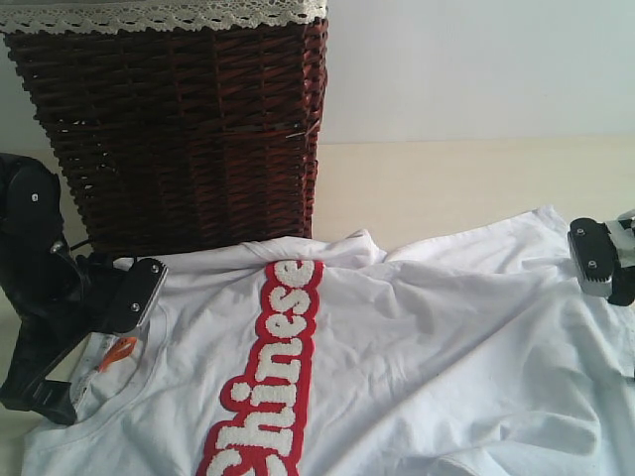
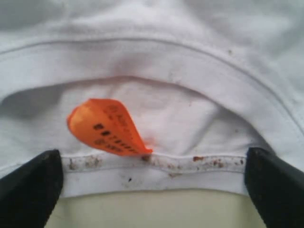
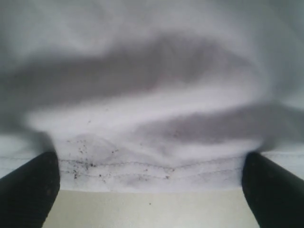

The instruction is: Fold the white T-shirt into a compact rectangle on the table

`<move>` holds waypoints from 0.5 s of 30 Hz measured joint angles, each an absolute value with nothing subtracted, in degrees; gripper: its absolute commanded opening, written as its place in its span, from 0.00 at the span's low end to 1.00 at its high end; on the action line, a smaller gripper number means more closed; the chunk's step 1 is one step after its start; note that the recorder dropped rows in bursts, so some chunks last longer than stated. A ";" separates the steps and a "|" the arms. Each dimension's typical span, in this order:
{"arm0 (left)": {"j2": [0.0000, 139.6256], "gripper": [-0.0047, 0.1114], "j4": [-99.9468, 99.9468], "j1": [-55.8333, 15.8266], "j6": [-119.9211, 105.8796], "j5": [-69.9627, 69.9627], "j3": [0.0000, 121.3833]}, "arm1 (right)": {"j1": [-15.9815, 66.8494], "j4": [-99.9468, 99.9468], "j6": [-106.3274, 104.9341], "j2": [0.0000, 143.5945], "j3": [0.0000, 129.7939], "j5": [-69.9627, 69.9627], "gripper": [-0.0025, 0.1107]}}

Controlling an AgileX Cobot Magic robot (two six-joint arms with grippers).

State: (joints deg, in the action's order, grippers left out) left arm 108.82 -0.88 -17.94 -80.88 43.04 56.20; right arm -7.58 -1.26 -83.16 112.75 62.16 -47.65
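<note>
1. At table (image 1: 446, 183) back edge, left: basket (image 1: 179, 129). T-shirt (image 1: 417, 337) lies spread just in front of it, lettering up, collar to the left.
2. L gripper (image 2: 152, 175): fingers wide open, one each side of collar edge, near orange tag (image 2: 107, 128); nothing gripped.
3. R gripper (image 3: 152, 180): fingers wide open at shirt's hem, also gripping nothing.

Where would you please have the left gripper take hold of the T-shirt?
The T-shirt's back collar band by the orange tag, approached from the neck end over the table: its stitched edge lies flat inside the open left gripper.
</note>
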 measured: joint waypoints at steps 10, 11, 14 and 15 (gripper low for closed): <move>108.82 0.94 -0.88 -17.94 -80.88 43.04 56.20 | -7.58 -2.00 -83.38 113.04 62.38 -46.87 0.95; 108.82 0.94 -0.88 -17.94 -80.88 43.04 56.20 | -7.58 -2.00 -83.38 113.04 62.38 -46.78 0.95; 108.82 0.94 -0.88 -17.94 -80.88 43.04 56.20 | -7.58 -2.00 -83.38 113.04 62.38 -46.75 0.95; 108.82 0.94 -0.88 -17.94 -80.88 43.04 56.20 | -7.58 -2.00 -83.38 113.04 62.38 -46.65 0.95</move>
State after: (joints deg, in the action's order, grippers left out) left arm 108.82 -0.88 -17.94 -80.88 43.04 56.20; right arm -7.58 -2.00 -83.38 113.04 62.38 -46.65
